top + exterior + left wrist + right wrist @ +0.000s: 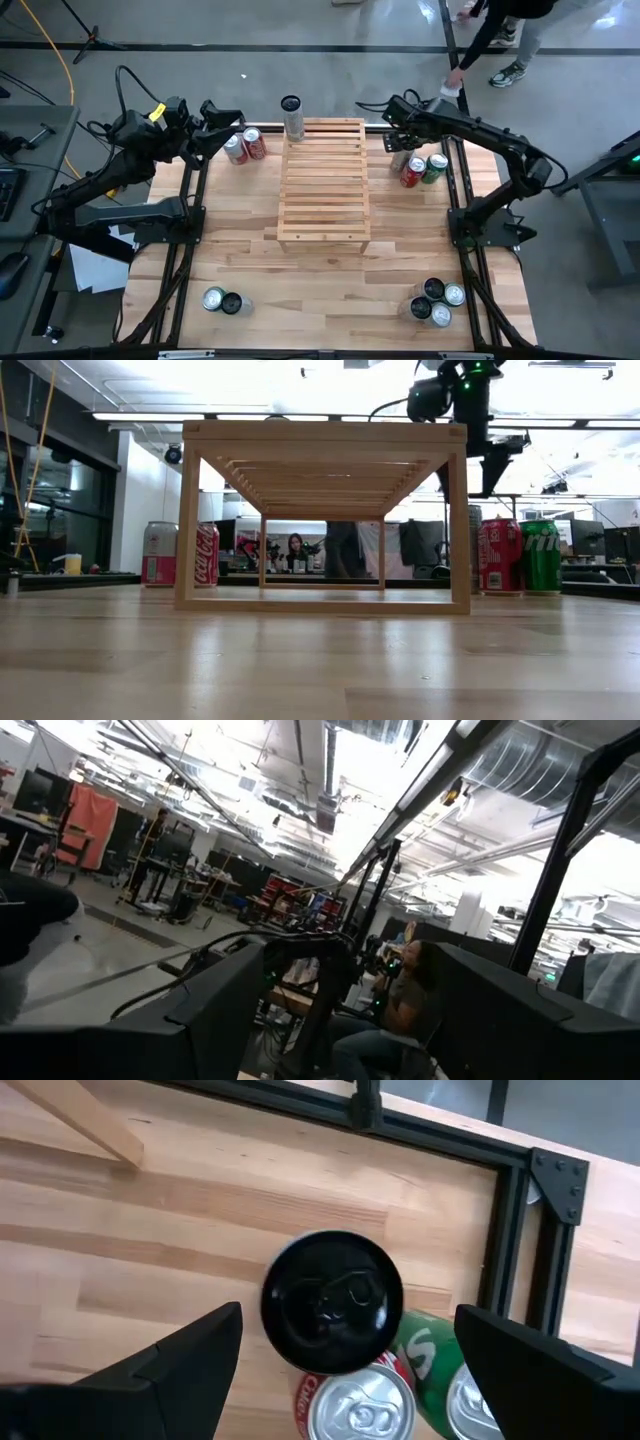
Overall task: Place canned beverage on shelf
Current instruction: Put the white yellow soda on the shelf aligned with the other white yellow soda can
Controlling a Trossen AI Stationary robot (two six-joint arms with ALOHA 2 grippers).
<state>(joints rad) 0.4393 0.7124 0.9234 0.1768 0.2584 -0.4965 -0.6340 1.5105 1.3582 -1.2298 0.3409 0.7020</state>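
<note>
Beside the slatted shelf (322,183), right claw (340,1345) gapes above a round black-topped can (332,1302).

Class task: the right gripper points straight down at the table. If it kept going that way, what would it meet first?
Most likely the black-topped can, which sits centred between the open fingers of the right gripper. It stands beside a red can and a green can. How far above it the gripper hangs is unclear.

Shelf (322,180) top bare exc. tall can (291,117) at far-left corner; cans (424,168) crowd right side, prob. tight.
</note>
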